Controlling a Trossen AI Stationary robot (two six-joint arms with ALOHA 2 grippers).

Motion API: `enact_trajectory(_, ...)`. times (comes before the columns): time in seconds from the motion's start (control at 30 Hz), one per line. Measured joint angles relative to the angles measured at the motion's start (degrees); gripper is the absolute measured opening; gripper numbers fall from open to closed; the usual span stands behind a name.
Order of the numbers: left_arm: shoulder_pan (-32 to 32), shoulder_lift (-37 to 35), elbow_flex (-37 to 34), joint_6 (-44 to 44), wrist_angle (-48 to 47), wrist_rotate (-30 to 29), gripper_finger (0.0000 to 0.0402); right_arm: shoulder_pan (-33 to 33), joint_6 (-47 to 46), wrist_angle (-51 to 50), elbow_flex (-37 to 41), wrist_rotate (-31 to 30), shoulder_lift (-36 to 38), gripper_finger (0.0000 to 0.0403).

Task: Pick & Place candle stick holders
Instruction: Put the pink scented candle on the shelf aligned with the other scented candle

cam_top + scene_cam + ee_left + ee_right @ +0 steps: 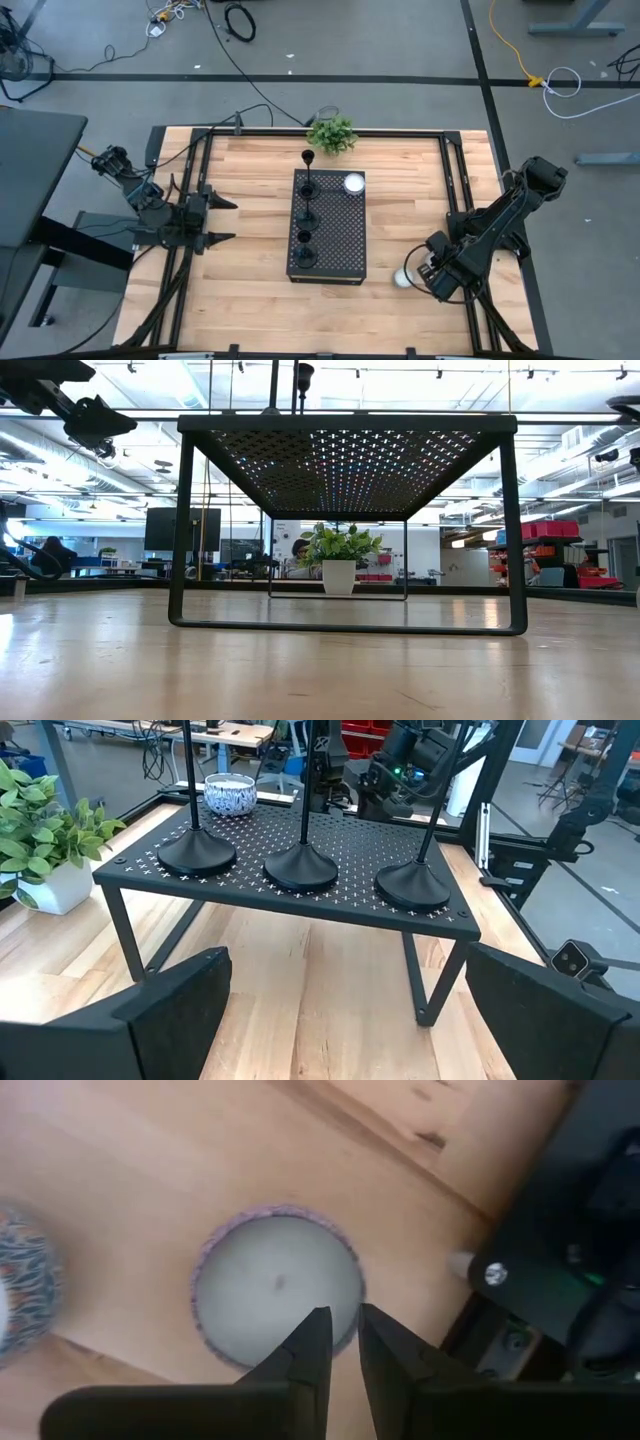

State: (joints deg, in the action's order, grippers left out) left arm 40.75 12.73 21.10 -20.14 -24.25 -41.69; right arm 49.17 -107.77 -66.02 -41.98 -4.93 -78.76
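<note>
Three candle stick holders (302,868) stand upright in a row on the perforated top of a black rectangular stand (340,245) at the middle of the wooden table (250,300). Each is black metal: a thin straight stem rising from a round flared base. In the left wrist view the three bases sit side by side but apart; their cup tops are cut off by the picture edge.

High view: the row runs along the stand's left half, from near to far, and a white candle bowl (353,184) occupies the stand's far right corner. A small potted plant (332,135) stands just beyond the far edge. The left gripper (222,221) waits at the table's left side, fingers spread wide and holding nothing. The right gripper (412,268) is low at the near right, beside a small white candle (402,278) on the table.

Low view: only the stand's frame and underside show clearly, with three stems rising above it.

Right wrist view: the right gripper (340,1342) has its fingers nearly together, the narrow gap set over the rim of a round white candle (275,1285); whether they pinch that rim cannot be told. A patterned bowl (25,1290) lies beside it.
</note>
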Motion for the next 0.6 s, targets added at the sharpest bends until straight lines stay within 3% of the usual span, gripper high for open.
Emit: enact_trajectory(0.6, -0.02, 0.0, 0.0, -0.27, -0.09, 0.01, 0.0399, 0.04, -0.22, 3.43, 3.34, 2.2, 0.0, 0.0055)
